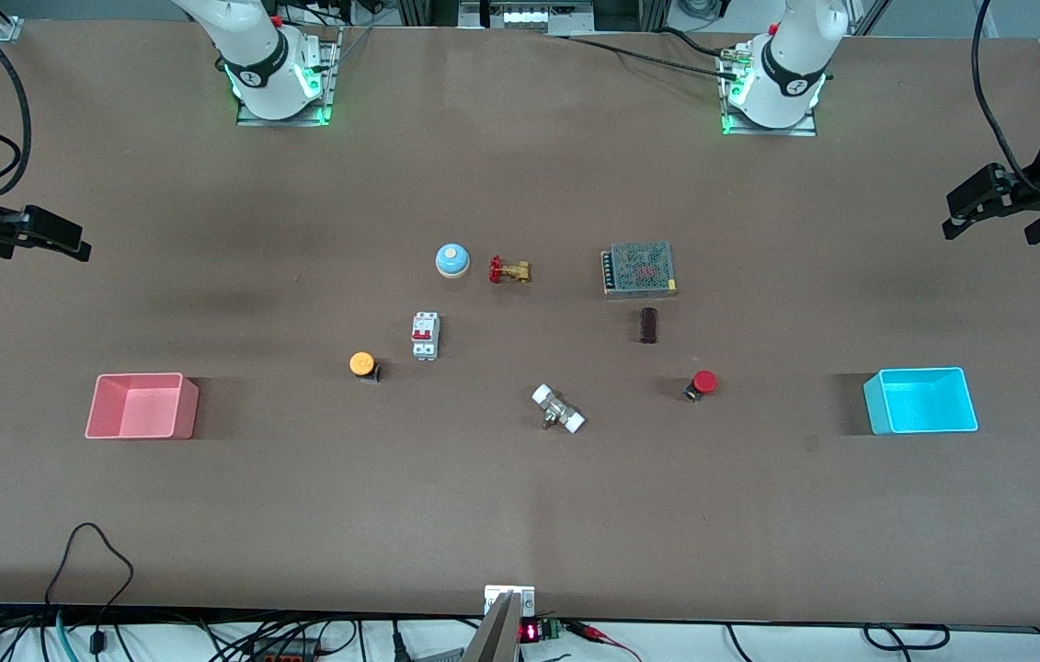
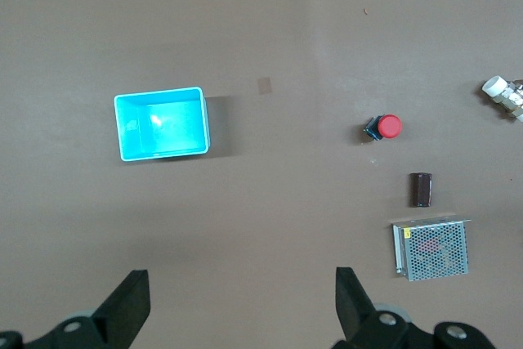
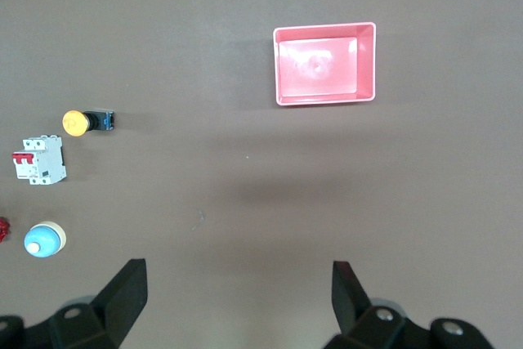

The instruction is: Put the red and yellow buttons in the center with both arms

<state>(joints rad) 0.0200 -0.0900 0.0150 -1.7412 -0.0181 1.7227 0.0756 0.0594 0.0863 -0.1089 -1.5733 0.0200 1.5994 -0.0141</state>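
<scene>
Both sets of jaws stand wide apart and hold nothing. Your left gripper hangs high over bare table at the left arm's end, with the cyan bin below it and nearer the front camera. Your right gripper hangs the same way over the right arm's end, above the stretch by the pink bin.

You will find the red button standing upright on the brown tabletop, between the cyan bin and the white-ended fitting (its black body is under the cap). A dark block and a mesh-topped power supply sit farther from the front camera than the red button.

Your yellow button also stands upright, just beside the white circuit breaker and well apart from the pink bin. Farther back stand the blue dome bell and the brass valve, near each other.
</scene>
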